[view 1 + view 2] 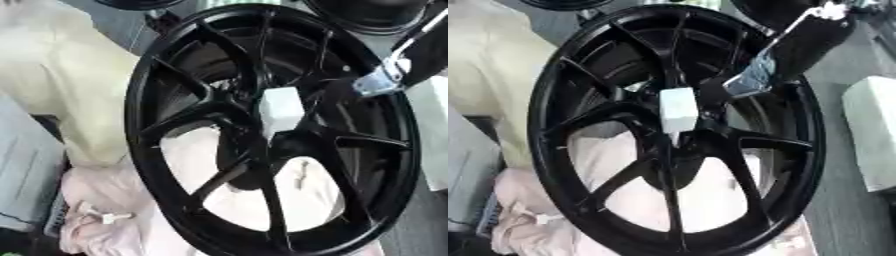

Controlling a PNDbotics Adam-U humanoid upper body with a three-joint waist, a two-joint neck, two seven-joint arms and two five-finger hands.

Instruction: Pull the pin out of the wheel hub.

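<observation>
Grey floor [846,220] fills the lower right. A white block [872,132] lies on it at the right edge. Pale pink cloth [101,200] bunches at lower left, cream fabric [57,75] above it, and a grey surface [22,165] at the left edge.

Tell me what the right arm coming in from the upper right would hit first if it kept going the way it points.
Probably the white block at the middle of the black wheel. The right hand points down-left toward it, though a spoke may come first; depth is unclear.
</observation>
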